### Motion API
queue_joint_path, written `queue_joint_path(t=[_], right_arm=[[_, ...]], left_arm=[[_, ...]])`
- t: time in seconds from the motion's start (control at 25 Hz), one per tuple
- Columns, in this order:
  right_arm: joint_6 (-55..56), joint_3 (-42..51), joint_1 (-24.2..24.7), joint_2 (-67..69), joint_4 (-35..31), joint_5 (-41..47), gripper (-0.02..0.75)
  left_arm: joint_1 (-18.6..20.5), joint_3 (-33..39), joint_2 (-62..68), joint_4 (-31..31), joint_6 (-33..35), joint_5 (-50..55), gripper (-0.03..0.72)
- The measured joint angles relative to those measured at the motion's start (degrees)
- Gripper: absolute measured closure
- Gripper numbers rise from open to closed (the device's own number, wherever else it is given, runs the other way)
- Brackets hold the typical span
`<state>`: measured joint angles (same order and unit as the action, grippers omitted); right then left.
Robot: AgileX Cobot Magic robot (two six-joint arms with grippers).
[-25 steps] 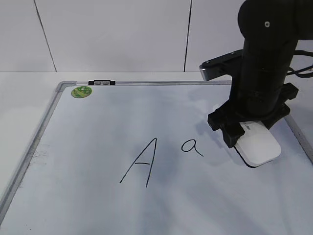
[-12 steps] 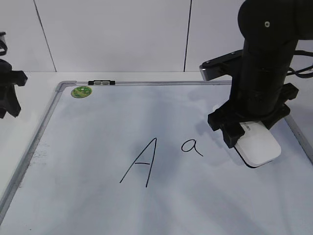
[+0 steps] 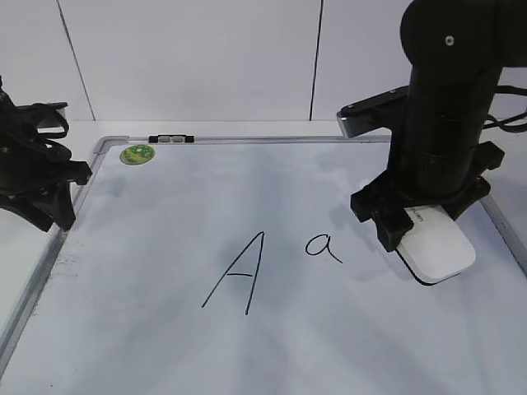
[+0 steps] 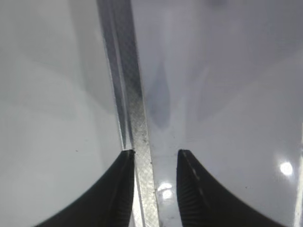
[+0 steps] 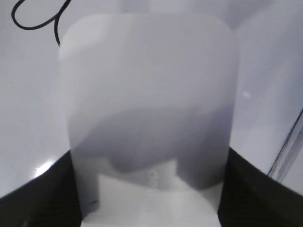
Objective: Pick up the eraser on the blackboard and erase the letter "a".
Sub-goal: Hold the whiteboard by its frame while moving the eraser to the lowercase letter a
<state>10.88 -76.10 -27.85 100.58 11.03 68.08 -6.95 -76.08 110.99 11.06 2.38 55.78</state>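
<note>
Right gripper (image 3: 420,224) squeezing eraser (image 3: 436,249), sitting at 3 o'clock from letter "a" (image 3: 323,246). Big "A" (image 3: 237,273) close; wide swipe could rub it too. Left gripper (image 4: 155,156) open, empty.

Left wrist view: left gripper (image 4: 155,189) enters from the bottom edge, 2 black fingers (image 4: 201,198) with ribbed inner faces, parted with a clear gap between the tips. Nothing held between them. The blackboard's grey metal frame (image 4: 135,113) runs as a strip from the top edge down into that gap, closer to the finger on the view's left. Blackboard (image 4: 222,85) white surface lies to the right of the strip, with a faint dark shadow beside the frame and 2 bright glare spots low down. Pale surface to the left of the strip.
</note>
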Motion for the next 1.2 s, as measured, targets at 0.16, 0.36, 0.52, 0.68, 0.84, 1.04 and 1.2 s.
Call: queue_joint_path(t=[0.16, 0.36, 0.52, 0.68, 0.84, 1.04, 1.2], right_arm=[[0.00, 0.00, 0.00, 0.00, 0.00, 0.23, 0.176], [0.00, 0.00, 0.00, 0.00, 0.00, 0.35, 0.176], [0.00, 0.00, 0.00, 0.00, -0.03, 0.37, 0.176], [0.00, 0.00, 0.00, 0.00, -0.13, 0.48, 0.176], [0.00, 0.00, 0.00, 0.00, -0.16, 0.48, 0.176], [0.00, 0.00, 0.00, 0.00, -0.16, 0.48, 0.176], [0.00, 0.00, 0.00, 0.00, -0.16, 0.48, 0.176]], left_arm=[[0.00, 0.00, 0.99, -1.03, -1.45, -1.41, 0.471], [0.00, 0.00, 1.62, -1.51, -2.38, -3.30, 0.472], [0.00, -0.11, 1.62, -2.63, -3.75, -4.70, 0.472], [0.00, -0.11, 1.62, -3.66, -4.64, -5.06, 0.472], [0.48, -0.11, 1.62, -3.68, -5.08, -5.15, 0.472], [1.00, -0.11, 1.62, -3.68, -5.31, -5.15, 0.473], [1.00, -0.11, 2.25, -3.82, -5.31, -5.15, 0.473]])
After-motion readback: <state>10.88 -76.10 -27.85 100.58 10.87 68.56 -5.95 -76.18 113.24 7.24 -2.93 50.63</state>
